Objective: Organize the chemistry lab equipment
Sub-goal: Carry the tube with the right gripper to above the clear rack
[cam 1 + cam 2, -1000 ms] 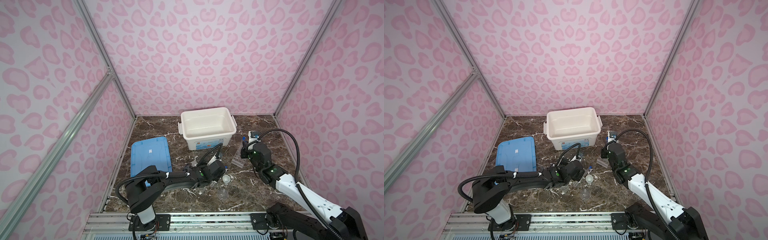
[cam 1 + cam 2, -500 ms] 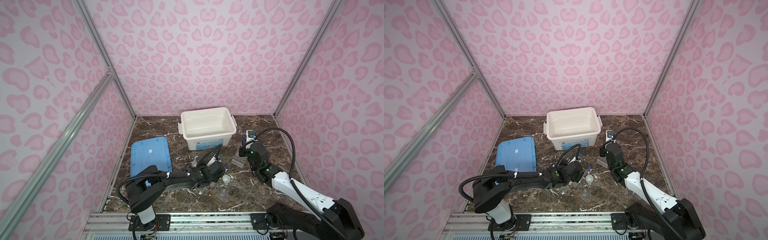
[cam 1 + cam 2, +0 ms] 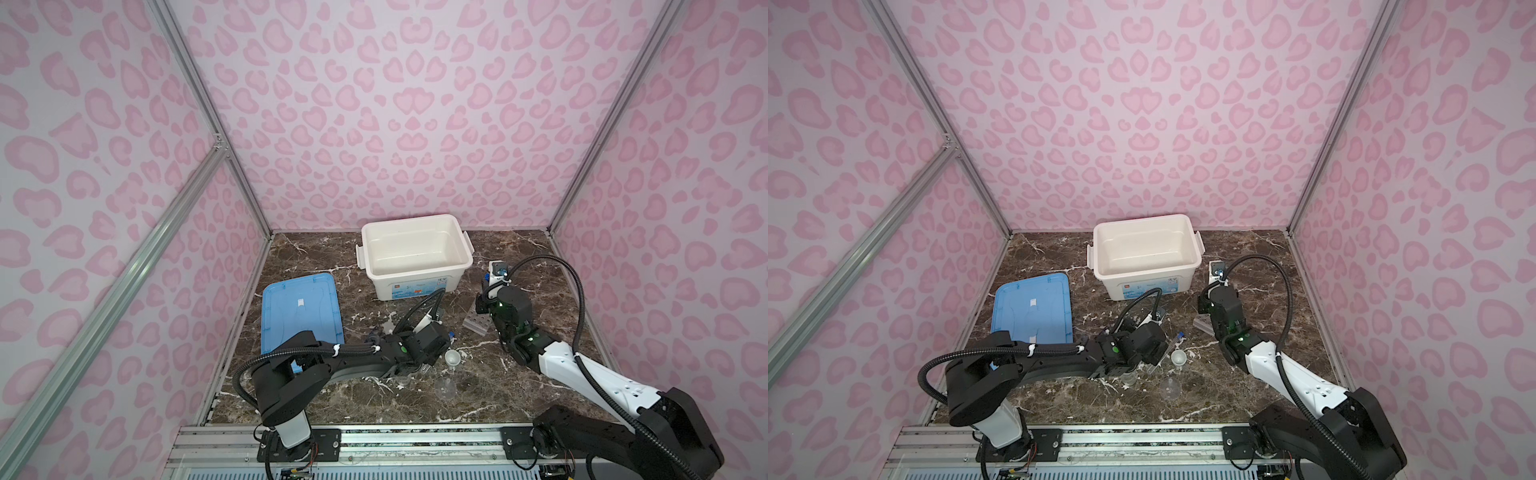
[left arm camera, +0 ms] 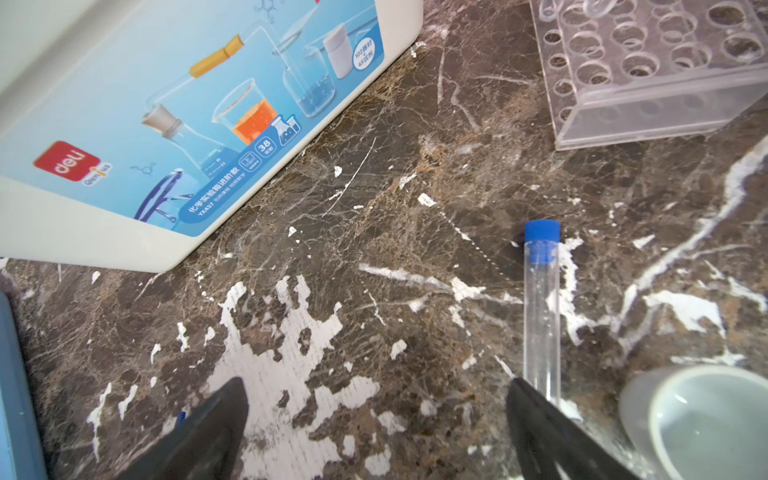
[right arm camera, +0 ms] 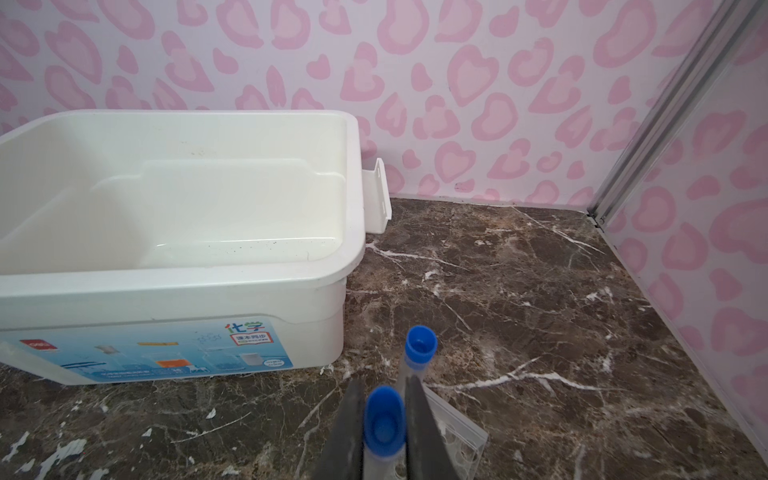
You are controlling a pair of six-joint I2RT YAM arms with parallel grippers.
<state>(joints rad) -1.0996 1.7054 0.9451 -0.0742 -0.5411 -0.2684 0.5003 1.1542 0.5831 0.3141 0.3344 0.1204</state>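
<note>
The right gripper (image 5: 383,395), clamped on a test tube (image 5: 383,426), has edged left over the rack (image 5: 457,432) for insertion, while the left gripper (image 4: 374,384) stays open.

A brown marble tabletop (image 3: 519,257) is seen in both top views, with a white plastic bin (image 3: 417,270) set on it toward the back wall. A flat blue lid (image 3: 300,309) is laid left of the bin. A clear holed rack (image 3: 478,322) is placed off the bin's front right corner. Farther in front of the bin, a blue-capped test tube (image 3: 1168,351) is laid flat, and a small white bowl (image 3: 1178,356) and a clear glass flask (image 3: 1170,388) are stood farther forward still.
</note>
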